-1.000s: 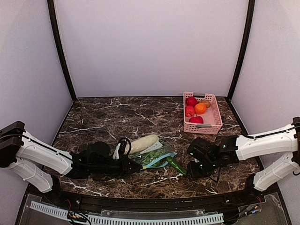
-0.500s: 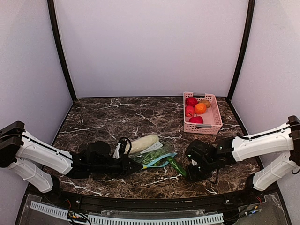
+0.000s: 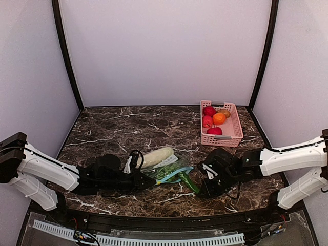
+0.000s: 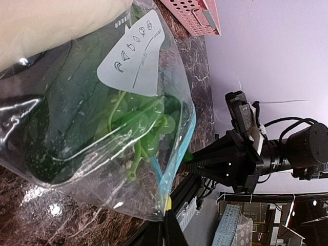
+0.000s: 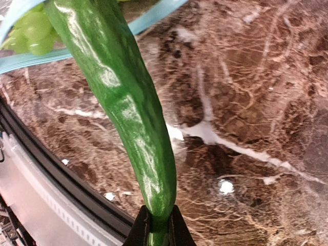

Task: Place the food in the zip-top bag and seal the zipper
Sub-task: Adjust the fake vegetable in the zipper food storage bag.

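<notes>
The zip-top bag (image 3: 169,170) lies flat at mid-table, clear, with a whitish label (image 4: 136,61). Green grapes (image 4: 148,123) and a leafy green vegetable (image 4: 61,113) are inside it. The pale gourd (image 3: 156,156) lies along the bag's far side. My left gripper (image 4: 166,225) is shut on the bag's corner at the end of the teal zipper (image 4: 179,148). My right gripper (image 5: 159,230) is shut on the end of the dark-green pepper (image 5: 123,92). The pepper's other end reaches the zipper strip (image 5: 154,15) at the bag's mouth, beside the grapes (image 5: 31,31).
A pink basket (image 3: 221,124) with red and orange fruit stands at the back right. The black rail of the table's front edge (image 3: 164,218) runs close in front of both grippers. Grey walls close in the left, the back and the right.
My right gripper has shut on the pepper's end and moved left, bringing the pepper toward the bag's mouth. The left arm and the bag have stayed put.
</notes>
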### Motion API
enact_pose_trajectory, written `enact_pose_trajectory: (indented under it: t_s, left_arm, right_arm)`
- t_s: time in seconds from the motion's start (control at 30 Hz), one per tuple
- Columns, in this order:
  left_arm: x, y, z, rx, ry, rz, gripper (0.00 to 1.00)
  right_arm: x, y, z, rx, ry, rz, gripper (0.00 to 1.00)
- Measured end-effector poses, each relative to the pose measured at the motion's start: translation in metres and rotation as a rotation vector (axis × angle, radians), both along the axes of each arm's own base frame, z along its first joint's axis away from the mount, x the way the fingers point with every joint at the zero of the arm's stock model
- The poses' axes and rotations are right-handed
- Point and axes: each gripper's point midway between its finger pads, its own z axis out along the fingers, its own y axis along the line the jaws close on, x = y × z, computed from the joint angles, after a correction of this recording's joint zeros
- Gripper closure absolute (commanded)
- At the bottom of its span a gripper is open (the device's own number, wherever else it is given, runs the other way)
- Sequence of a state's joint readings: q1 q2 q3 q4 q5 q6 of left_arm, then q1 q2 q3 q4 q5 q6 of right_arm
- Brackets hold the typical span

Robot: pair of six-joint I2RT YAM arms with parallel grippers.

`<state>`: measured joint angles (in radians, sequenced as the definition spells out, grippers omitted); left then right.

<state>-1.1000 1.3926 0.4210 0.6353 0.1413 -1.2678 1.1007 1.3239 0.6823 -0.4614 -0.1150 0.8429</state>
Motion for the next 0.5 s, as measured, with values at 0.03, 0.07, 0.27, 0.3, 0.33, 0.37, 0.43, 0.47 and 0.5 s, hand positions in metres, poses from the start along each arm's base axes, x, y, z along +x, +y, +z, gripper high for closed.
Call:
enact_pose_trajectory:
  t_s: [0.03,0.07,0.27,0.3,0.33,0.37,0.43,0.47,0.5]
  left_arm:
    - [0.000,0.000,0.000,0.000,0.000,0.000,0.99]
    - [0.000,0.000,0.000,0.000,0.000,0.000,0.99]
    - [-0.001,0.001,-0.001,0.001,0.001,-0.002,0.99]
    - [-0.001,0.001,-0.001,0.001,0.001,-0.003,0.99]
    - [-0.002,0.001,-0.001,0.001,0.002,-0.005,0.99]
    - [-0.002,0.001,-0.001,0.001,0.002,-0.007,0.99]
    - [-0.003,0.002,-0.003,0.005,0.004,-0.010,0.99]
    - [-0.003,0.003,-0.004,0.007,0.005,-0.011,0.99]
    - [-0.004,0.003,-0.005,0.010,0.007,-0.012,0.99]
  right_arm:
    - [-0.001,0.004,0.005,0.028,0.001,0.013,1.00]
    - [-0.001,0.007,0.009,0.051,0.001,0.026,1.00]
    - [-0.007,0.020,0.022,0.129,0.009,0.120,1.00]
    - [-0.007,0.022,0.023,0.131,0.003,0.140,1.00]
    - [-0.006,0.024,0.024,0.130,-0.003,0.156,1.00]
    - [-0.004,0.027,0.026,0.124,-0.012,0.174,1.00]
    - [0.001,0.031,0.028,0.098,-0.031,0.208,1.00]
    - [0.004,0.033,0.029,0.082,-0.042,0.224,1.00]
    - [0.008,0.036,0.031,0.062,-0.055,0.241,1.00]
